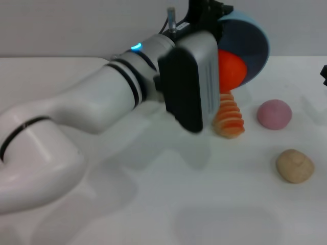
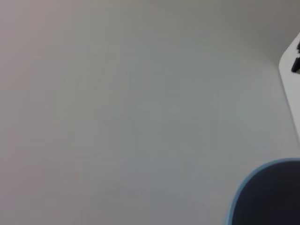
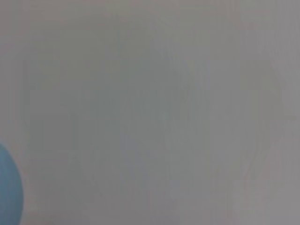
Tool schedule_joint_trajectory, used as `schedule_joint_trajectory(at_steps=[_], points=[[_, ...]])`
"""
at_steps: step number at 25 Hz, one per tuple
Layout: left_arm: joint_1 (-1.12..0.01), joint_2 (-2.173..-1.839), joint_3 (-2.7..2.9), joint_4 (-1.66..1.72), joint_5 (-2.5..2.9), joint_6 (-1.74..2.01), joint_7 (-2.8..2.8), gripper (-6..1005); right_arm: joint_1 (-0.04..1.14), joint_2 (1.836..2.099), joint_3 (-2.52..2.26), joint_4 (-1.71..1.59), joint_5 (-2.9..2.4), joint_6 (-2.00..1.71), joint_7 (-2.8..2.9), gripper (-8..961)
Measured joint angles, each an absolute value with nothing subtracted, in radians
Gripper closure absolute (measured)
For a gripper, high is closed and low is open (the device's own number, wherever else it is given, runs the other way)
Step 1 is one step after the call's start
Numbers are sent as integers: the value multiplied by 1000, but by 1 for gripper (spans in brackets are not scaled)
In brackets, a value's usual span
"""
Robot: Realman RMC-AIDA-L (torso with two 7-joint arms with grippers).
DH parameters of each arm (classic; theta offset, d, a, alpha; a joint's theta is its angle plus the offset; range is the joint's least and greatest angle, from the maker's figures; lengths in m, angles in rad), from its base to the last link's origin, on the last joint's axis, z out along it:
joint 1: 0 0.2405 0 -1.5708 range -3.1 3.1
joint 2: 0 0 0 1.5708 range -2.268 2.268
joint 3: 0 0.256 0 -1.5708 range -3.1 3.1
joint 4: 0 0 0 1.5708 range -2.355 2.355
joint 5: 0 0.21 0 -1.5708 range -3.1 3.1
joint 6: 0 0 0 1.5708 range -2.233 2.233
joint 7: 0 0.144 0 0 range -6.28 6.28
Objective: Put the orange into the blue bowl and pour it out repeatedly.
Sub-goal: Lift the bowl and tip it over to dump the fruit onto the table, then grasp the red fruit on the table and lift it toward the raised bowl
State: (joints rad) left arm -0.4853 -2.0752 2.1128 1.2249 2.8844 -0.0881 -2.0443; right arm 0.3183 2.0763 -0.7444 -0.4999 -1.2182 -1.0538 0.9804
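Reaching across the white worktop (image 1: 153, 214), the left arm (image 1: 76, 122) holds the blue bowl (image 1: 253, 43) lifted and tipped on its side, mouth facing the camera. Its left gripper (image 1: 209, 13) is at the bowl's rim, pinching it. Inside the smooth bowl sits the orange (image 1: 232, 69), above a ridged striped roll (image 1: 228, 118). A pink ball (image 1: 274, 114) and a beige ball (image 1: 295, 165) lie nearby.

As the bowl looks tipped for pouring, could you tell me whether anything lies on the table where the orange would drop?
Yes: the striped roll lies just below the orange in the tilted blue bowl.
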Motion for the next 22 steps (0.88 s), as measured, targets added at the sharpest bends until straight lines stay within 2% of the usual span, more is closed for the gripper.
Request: schedule_joint_trajectory(at_steps=[17,22], points=[[-363,-2077,2233,1168,2877,-423,-1685,1000,331,2075,-745,-479,-1175,-1062,983,196],[-376,-2078,2229,1173,2655,-421,-1690,1000,331,2075,-757,-480,-1175,-1065,1034,195]])
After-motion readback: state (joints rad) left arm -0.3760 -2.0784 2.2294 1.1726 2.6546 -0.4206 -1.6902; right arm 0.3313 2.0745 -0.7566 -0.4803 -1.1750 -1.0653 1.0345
